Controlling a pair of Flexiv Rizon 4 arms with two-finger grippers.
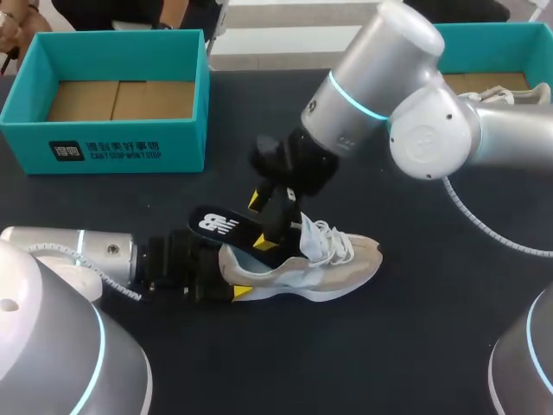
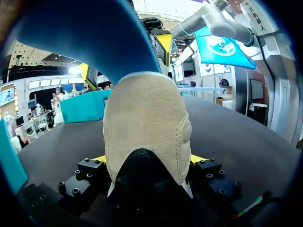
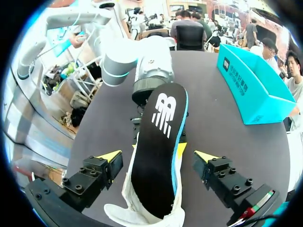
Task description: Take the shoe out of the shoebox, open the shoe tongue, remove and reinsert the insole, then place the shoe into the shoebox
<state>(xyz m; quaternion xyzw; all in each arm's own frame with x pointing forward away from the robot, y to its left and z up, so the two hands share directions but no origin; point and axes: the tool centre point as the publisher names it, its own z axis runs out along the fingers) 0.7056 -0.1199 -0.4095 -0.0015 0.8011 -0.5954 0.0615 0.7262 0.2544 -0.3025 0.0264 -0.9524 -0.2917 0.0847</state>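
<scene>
A beige and white shoe (image 1: 333, 272) lies on its sole on the dark table, toe to the right. My left gripper (image 1: 232, 275) is shut on its heel (image 2: 147, 123), a yellow tip pressed against each side. A black insole (image 1: 220, 226) with a white logo and blue underside (image 2: 94, 38) juts up and back out of the shoe's mouth. My right gripper (image 1: 272, 212) hangs over the shoe's opening. In the right wrist view its fingers (image 3: 97, 172) stand wide open either side of the insole (image 3: 161, 142), touching nothing. The teal shoebox (image 1: 130, 143) sits open at the back left.
A second teal box (image 1: 492, 39) stands at the back right with another shoe (image 1: 510, 93) in it, partly behind my right arm. The left arm (image 3: 142, 61) lies low along the table behind the heel. Bare table lies in front of the shoe.
</scene>
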